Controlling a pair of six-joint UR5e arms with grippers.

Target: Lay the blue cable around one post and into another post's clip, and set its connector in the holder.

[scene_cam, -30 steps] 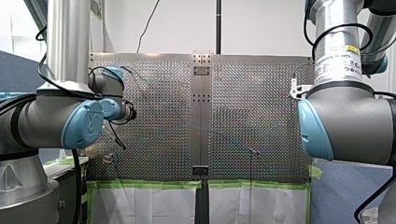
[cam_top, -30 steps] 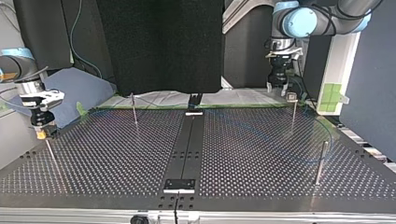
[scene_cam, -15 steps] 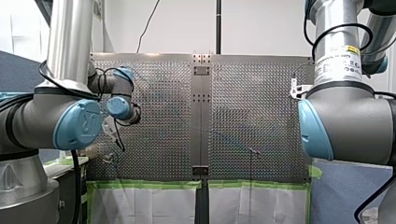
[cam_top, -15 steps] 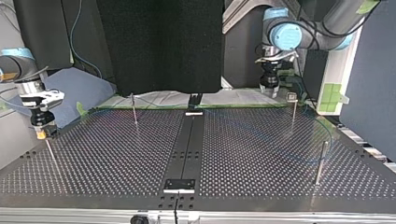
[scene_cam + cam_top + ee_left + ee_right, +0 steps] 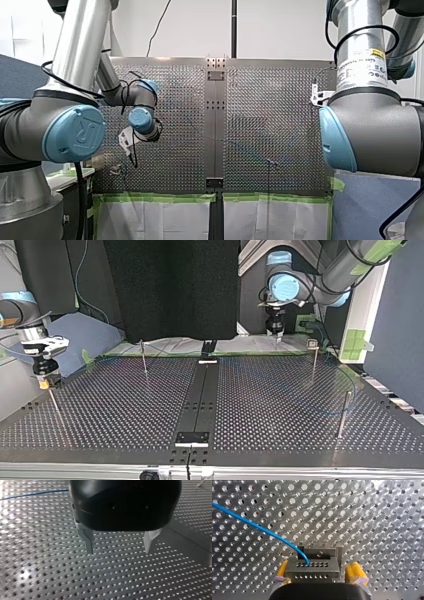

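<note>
The thin blue cable [image 5: 257, 526] runs over the perforated plate and ends in a grey metal block [image 5: 312, 568] full of small holes. My right gripper [image 5: 319, 576] is open, its yellow-padded fingers [image 5: 355, 572] standing on either side of that block with small gaps. In the top view my right gripper [image 5: 44, 382] hangs low at the table's left edge. My left gripper [image 5: 118, 548] is open, its metal fingers [image 5: 88, 542] empty above the plate, with the cable [image 5: 35, 494] ahead of it. In the top view my left gripper [image 5: 276, 334] hovers at the far edge. The cable [image 5: 353, 385] arcs faintly past the right posts.
Thin metal posts stand on the plate: one with a clip head [image 5: 313, 346] at the far right, one [image 5: 343, 412] near the right front, one [image 5: 143, 356] at the far left, one [image 5: 54, 402] under my right gripper. A dark centre rail [image 5: 200, 400] splits the table.
My left arm has swung away from the clip post toward the table's middle, leftward in the top view. My right arm has stayed still.
</note>
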